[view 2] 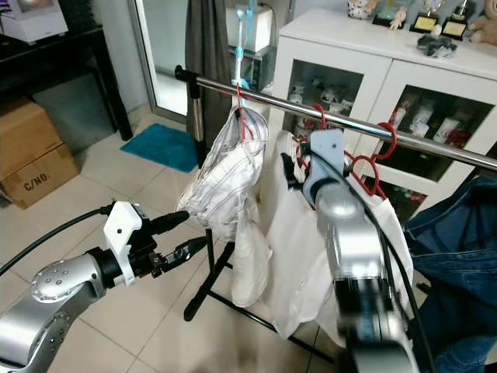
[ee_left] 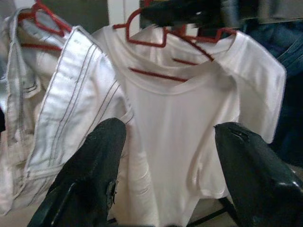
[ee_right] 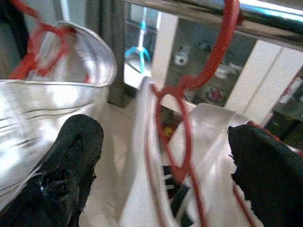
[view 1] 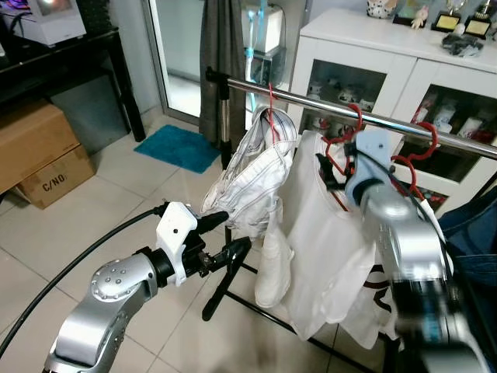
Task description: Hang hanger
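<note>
Up at 1 o'clock, right tool [ee_right: 165,165] spread wide either side of red hanger [ee_right: 182,113], hook already over chrome rail [view 1: 326,102]; probably let go so white T-shirt [view 1: 330,233] hangs free. Left tool [view 1: 225,237] at 9 o'clock, open and empty, clear of striped shirt [view 1: 252,175]. Below, pale tiled floor [view 1: 109,194]; blue mat [view 1: 180,146] at 11, cardboard boxes [view 1: 35,155] at 10, white cabinet [view 1: 404,70] at 2.
</note>
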### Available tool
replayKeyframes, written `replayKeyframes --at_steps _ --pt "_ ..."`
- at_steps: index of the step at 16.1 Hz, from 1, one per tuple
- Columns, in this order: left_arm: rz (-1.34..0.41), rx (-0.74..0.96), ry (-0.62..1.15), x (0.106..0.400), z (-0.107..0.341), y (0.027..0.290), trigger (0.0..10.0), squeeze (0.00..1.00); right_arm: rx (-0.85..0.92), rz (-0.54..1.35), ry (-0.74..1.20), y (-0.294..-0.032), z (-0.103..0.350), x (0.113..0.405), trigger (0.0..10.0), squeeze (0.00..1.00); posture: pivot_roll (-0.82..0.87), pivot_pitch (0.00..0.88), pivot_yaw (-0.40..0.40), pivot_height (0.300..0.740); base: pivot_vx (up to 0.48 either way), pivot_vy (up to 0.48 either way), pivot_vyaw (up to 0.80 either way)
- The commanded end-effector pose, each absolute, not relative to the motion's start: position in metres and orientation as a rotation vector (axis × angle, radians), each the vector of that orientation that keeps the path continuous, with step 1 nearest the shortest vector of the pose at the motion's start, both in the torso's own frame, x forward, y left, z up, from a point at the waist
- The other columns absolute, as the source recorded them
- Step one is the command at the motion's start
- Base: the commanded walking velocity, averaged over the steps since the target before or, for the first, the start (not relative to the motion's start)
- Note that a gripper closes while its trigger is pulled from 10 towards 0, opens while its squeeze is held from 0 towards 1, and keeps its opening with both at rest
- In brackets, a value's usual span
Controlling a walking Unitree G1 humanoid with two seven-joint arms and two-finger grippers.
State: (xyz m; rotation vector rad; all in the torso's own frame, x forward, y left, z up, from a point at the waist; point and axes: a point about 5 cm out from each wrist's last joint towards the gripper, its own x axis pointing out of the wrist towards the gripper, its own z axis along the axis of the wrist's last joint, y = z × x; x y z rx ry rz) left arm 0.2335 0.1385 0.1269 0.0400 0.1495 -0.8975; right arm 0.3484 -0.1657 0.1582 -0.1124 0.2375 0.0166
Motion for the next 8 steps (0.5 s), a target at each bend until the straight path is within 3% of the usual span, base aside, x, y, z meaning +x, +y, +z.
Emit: replayKeyframes --at_steps 1,2,3,4,5,8 --pt "-0.919 0.038 0.122 0.233 0.135 0.136 10.0 0.00 -0.102 -0.018 0.247 -0.176 0.159 0.358 10.0 0.00 0.01 0.000 -0.012 0.740 0.000 0.000 0.00" --pt "-0.918 0.036 0.124 0.234 0.135 0.136 10.0 0.00 -0.097 -0.018 0.268 -0.178 0.158 0.361 10.0 0.00 0.01 0.000 -0.014 0.740 0.000 0.000 0.00" --pt "-0.928 0.016 0.133 0.233 0.136 0.136 10.0 0.00 -0.069 -0.017 0.304 -0.183 0.154 0.366 6.6 0.00 0.01 0.000 -0.017 0.740 0.000 0.000 0.00" --pt "-0.931 0.008 0.133 0.233 0.136 0.136 10.0 0.00 -0.054 -0.008 0.323 -0.184 0.152 0.368 0.5 0.00 0.01 0.000 -0.019 0.740 0.000 0.000 0.00" --pt "-0.951 -0.013 0.130 0.230 0.138 0.135 10.0 0.00 -0.045 -0.005 0.347 -0.188 0.149 0.369 0.0 0.00 0.02 0.000 -0.025 0.740 0.000 0.000 0.00" --pt "-1.000 -0.037 0.127 0.222 0.140 0.131 10.0 0.00 -0.030 -0.033 0.365 -0.203 0.146 0.371 0.0 0.00 0.02 0.000 -0.026 0.740 0.000 0.000 0.00"
